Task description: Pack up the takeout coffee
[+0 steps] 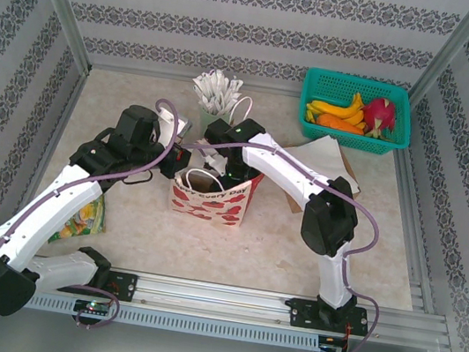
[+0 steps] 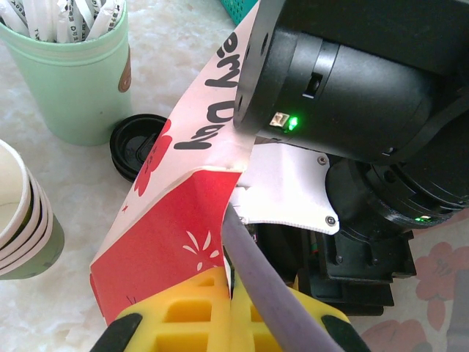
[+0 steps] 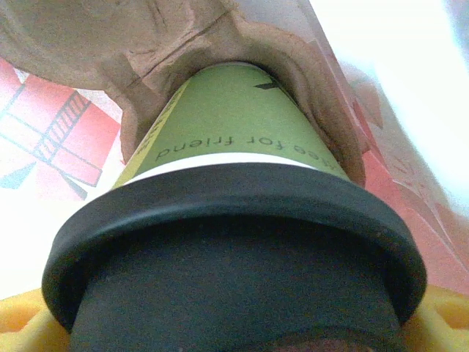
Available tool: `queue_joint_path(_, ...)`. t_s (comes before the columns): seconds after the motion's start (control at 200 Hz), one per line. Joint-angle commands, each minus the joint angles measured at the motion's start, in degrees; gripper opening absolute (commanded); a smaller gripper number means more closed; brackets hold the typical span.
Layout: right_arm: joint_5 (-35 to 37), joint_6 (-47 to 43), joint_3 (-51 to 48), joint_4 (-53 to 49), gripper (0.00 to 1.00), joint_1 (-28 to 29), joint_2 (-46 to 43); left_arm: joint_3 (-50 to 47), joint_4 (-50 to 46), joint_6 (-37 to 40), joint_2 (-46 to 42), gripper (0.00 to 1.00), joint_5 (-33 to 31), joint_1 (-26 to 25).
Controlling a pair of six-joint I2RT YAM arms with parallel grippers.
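The takeout coffee [image 3: 234, 125], green-sided under a black lid [image 3: 234, 213], stands inside the red-and-white paper bag [image 1: 213, 201] with its base sunk in a brown pulp cup holder [image 3: 146, 44]. My right gripper [image 3: 234, 334] reaches down into the bag [image 1: 233, 176], and its yellow fingers [image 3: 447, 315] sit on either side of the lid, holding it. My left gripper [image 2: 233, 293] is shut on the bag's upper edge [image 2: 168, 235] at the bag's left side [image 1: 181, 160], keeping the mouth open.
A mint-green cup of wrapped sticks [image 2: 73, 81] stands just behind the bag, with a loose black lid [image 2: 135, 143] and a stack of cream cups [image 2: 22, 220] nearby. A teal basket of fruit [image 1: 356, 110] is at the back right. A snack packet [image 1: 85, 219] lies under the left arm.
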Motion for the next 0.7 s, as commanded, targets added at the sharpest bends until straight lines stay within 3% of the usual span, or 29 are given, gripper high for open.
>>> queue_joint_path(0.0,-1.6,1.7,-3.1,-1.0,0.43,0.5,4.5,-0.7,1.8,-0.5,-1.3,0.00,-0.3,-0.6)
queue_joint_path(0.694,-0.1,5.2,-1.7,-5.7,0.43,1.2,4.9,-0.9,2.0,-0.3,-1.3,0.00,-0.6,-0.7)
